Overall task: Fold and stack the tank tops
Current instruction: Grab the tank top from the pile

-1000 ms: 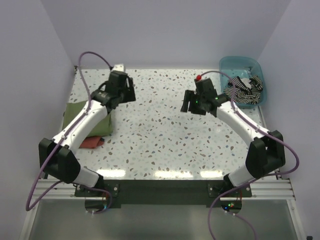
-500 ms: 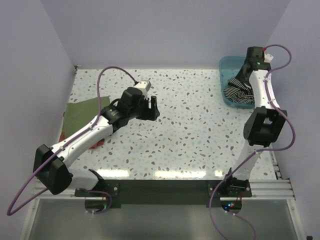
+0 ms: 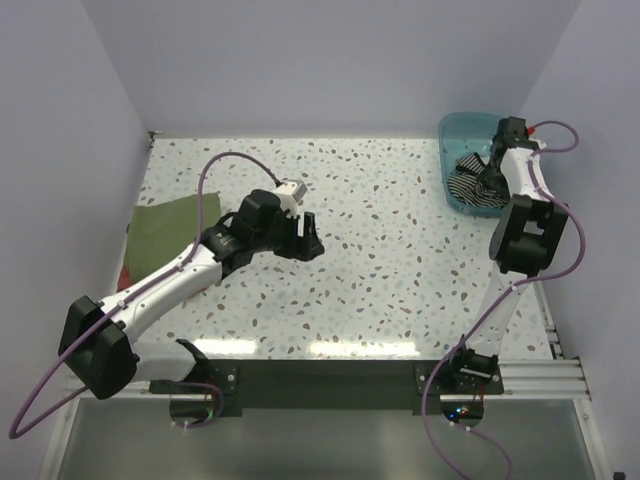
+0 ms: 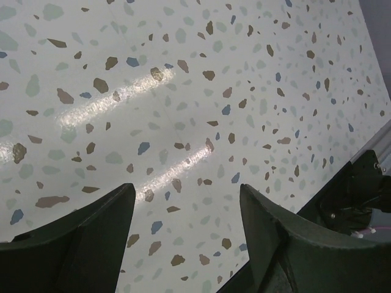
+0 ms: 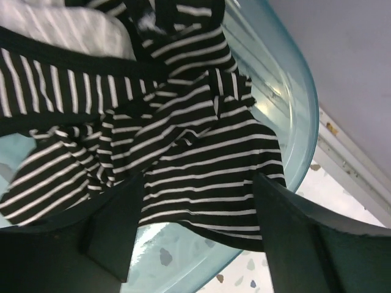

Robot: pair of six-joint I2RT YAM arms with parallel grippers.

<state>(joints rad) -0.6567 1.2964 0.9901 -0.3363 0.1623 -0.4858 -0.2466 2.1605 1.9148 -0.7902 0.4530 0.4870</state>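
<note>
Striped black-and-white tank top (image 5: 183, 152) lies crumpled inside the translucent teal plastic tub (image 5: 287, 91). The right claw (image 5: 195, 195) hangs directly above that tub with its jaws spread wide, holding nothing. To do the pick well, I judge it should drop onto 1 thick bunch of cloth near the tub's middle rather than a thin dark-trimmed strap. It should then close fully and lift straight up, so the cloth clears the rim before it is carried out over the desk.

The left claw (image 4: 183, 195), also wide and empty, hovers over bare desk well apart from the tub. The olive-green tank top (image 3: 165, 228) lies flat at the desk edge farthest from the tub.

The speckled terrazzo desk (image 3: 400, 270) is glossy, with 2 light streaks in the left wrist view, so cloth should slide easily on it. Plain lilac walls close in on 3 sides, 1 of them just beside the tub.
</note>
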